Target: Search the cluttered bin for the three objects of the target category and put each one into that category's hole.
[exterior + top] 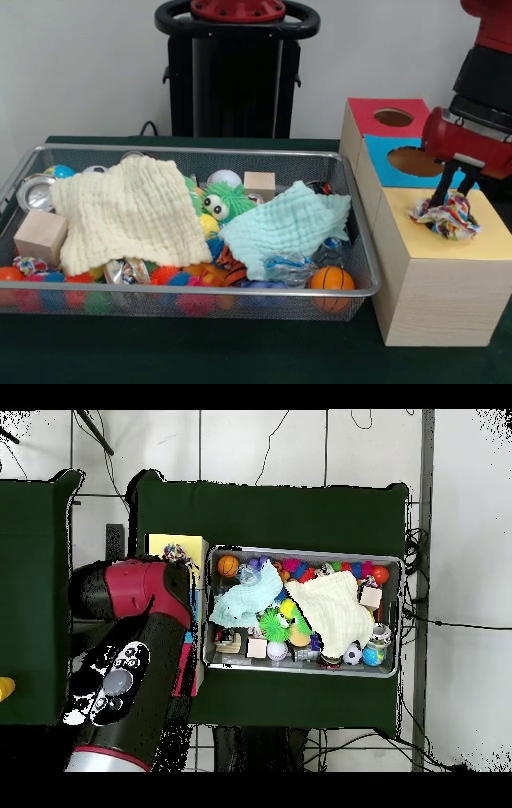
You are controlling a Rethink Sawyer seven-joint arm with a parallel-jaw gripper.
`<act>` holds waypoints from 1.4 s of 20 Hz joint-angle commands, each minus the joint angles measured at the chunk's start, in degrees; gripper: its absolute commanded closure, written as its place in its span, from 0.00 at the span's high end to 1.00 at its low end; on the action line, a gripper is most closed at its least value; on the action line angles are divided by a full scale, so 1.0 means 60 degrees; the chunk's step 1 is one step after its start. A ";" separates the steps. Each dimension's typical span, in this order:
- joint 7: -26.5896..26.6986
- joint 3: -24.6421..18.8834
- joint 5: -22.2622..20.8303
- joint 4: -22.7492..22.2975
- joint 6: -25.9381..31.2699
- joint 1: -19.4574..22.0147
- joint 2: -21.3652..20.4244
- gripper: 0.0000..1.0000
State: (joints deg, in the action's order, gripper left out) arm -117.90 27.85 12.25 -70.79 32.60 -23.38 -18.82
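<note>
The wire mesh bin [352, 293] fills the left and middle of the front view, full of clutter; it also shows in the overhead view [300, 551]. One spotted fabric bundle [446, 214] sits at the top of the yellow-topped box [480, 240], in my gripper [454, 198], which is shut on its top. The yellow box's hole is hidden under the bundle. Overhead, the bundle [178, 554] shows at the arm's edge on the yellow box [165, 544]. Another spotted bundle [28, 264] lies at the bin's front left corner.
The blue-topped box's hole [414, 161] and the red-topped box's hole [393, 118] lie behind the yellow box. In the bin are a cream cloth [128, 212], a pale blue cloth [284, 224], wooden blocks [40, 236], a green fuzzy toy [220, 202], spiky balls and a small basketball [330, 278].
</note>
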 commanded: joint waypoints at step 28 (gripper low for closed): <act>-0.4670 -0.0324 0.1746 -0.1333 -0.2479 -0.0157 0.2748 0.00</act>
State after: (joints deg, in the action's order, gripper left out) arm -133.88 32.67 22.52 -72.55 22.12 -26.24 -11.02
